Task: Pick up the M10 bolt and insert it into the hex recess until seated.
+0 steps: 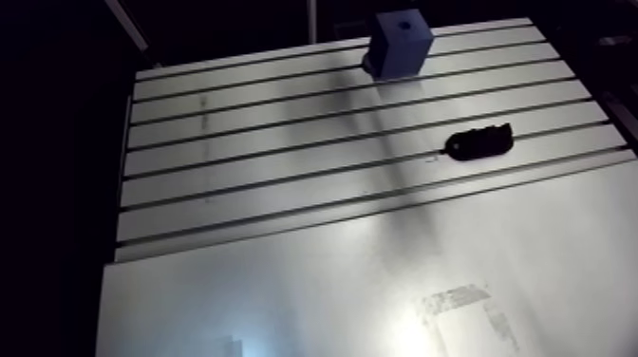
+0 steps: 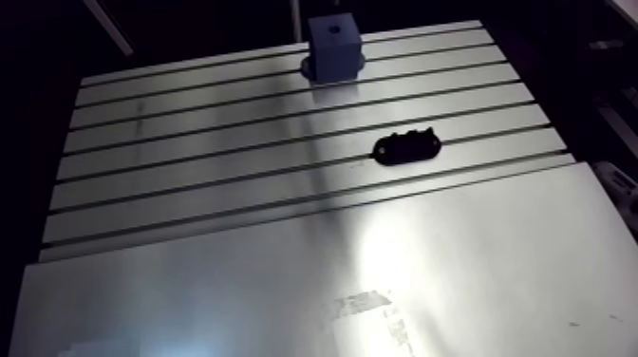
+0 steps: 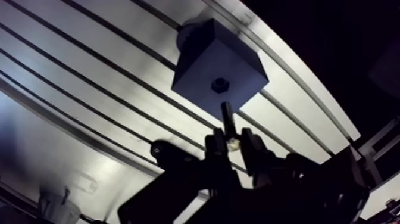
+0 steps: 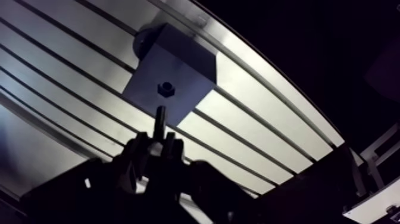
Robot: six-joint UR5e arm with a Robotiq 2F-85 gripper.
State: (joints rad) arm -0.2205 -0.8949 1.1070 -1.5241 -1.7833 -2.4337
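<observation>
I see the M10 bolt (image 3: 227, 116) clamped by its head between the fingers of the gripper (image 3: 233, 140), shank jutting out ahead. Its tip sits just short of the hex recess (image 3: 219, 84) in the blue block (image 3: 220, 59), not touching. The block stands at the far edge of the slotted table (image 1: 285, 190). Near it lies a dark oblong shape (image 1: 479, 142) I cannot identify

env: lab/workshop bench | evidence: slotted aluminium table (image 1: 285, 157) was the worktop | blue fixture block (image 1: 402, 43) sat near table's far edge
</observation>
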